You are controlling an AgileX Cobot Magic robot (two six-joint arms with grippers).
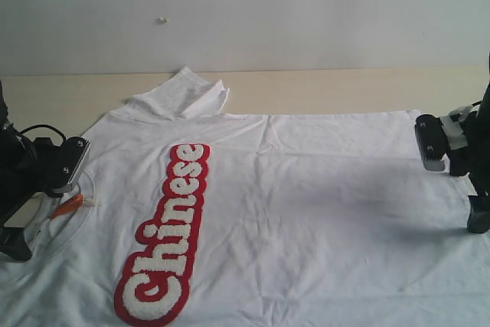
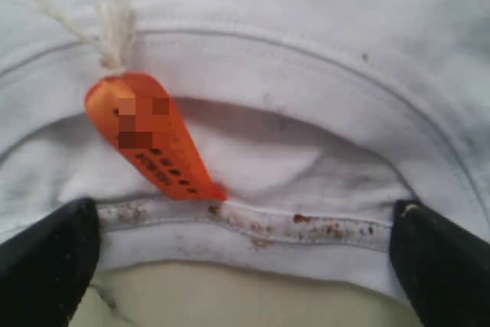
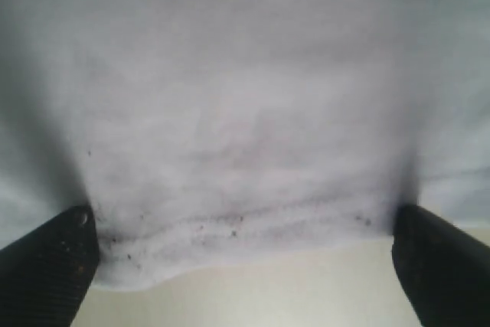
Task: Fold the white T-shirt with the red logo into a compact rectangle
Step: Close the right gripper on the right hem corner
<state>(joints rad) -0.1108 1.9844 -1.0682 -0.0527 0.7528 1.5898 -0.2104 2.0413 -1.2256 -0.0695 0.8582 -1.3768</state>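
The white T-shirt (image 1: 306,212) lies flat on the table, collar to the left and hem to the right. The red logo (image 1: 164,243) runs along the chest, facing up. My left gripper (image 1: 70,165) is open at the collar. In the left wrist view its jaws (image 2: 245,262) straddle the speckled collar rim (image 2: 253,223), beside the orange tag (image 2: 153,139). My right gripper (image 1: 430,143) is open at the hem. The right wrist view shows the hem edge (image 3: 230,235) lying between the wide-apart fingers (image 3: 46,266), with nothing pinched.
One sleeve (image 1: 191,93) is bunched up at the shirt's far edge. A strip of pale wooden table (image 1: 344,89) shows behind the shirt, ending at a white wall (image 1: 245,13). The left arm's black cables (image 1: 31,132) lie near the collar.
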